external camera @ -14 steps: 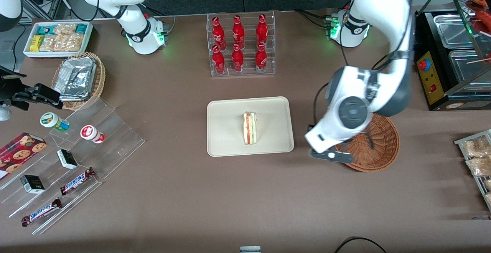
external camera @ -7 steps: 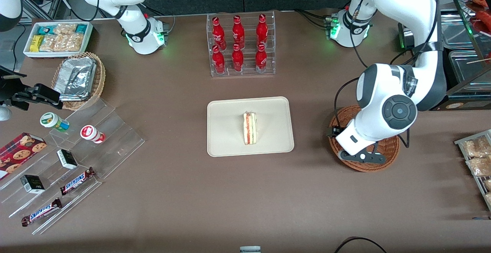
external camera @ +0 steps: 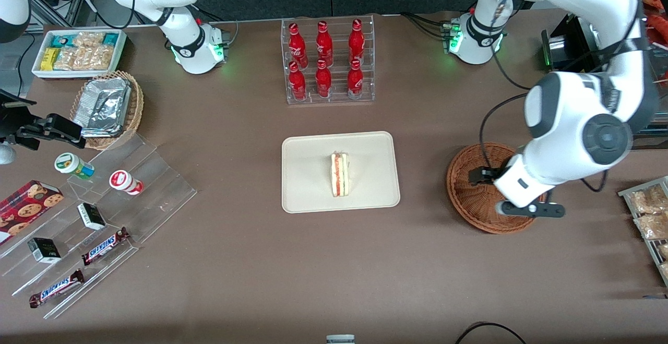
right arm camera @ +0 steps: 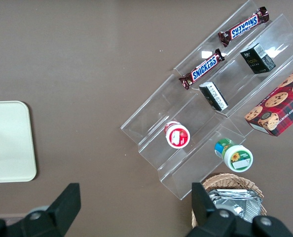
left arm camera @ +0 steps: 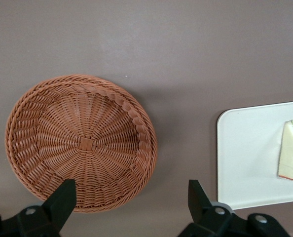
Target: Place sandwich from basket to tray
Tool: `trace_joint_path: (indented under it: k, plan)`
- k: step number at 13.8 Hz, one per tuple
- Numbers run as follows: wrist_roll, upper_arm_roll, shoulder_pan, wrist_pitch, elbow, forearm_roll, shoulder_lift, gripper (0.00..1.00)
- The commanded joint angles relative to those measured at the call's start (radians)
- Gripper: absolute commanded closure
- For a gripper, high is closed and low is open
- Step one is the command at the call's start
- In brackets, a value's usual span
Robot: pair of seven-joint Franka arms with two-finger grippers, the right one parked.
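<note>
Lengthwise, sandwich (external camera: 340, 174) toward bottles (external camera: 324, 59).

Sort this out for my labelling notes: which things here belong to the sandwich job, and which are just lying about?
Job:
sandwich, lying on the tray
basket, nothing in it
gripper, open above the basket

Lying about:
cola bottles
Snickers bars
cookie box
foil containers

Front view high, looking steeply down over whole tabletop (external camera: 250, 260); left wrist view looks straight down, closer, from above gripper (left arm camera: 129, 200), sharing basket (external camera: 469, 198) (left arm camera: 82, 143) and tray (external camera: 308, 198) (left arm camera: 245, 153) with front.
</note>
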State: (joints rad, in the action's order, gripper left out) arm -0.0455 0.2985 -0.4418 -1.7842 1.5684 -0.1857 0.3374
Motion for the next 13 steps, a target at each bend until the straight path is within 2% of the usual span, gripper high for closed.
trace_joint_path:
  k: [1, 3, 6, 13]
  plan:
    - [0.002, -0.167, 0.165, 0.070, 0.030, 0.069, -0.096, 0.00]
    - [0.009, -0.283, 0.277, 0.139, 0.028, 0.136, -0.132, 0.00]
    - [0.010, -0.350, 0.374, 0.210, 0.031, 0.144, -0.199, 0.00]
    - [0.019, -0.354, 0.396, 0.351, 0.065, 0.192, -0.360, 0.00]
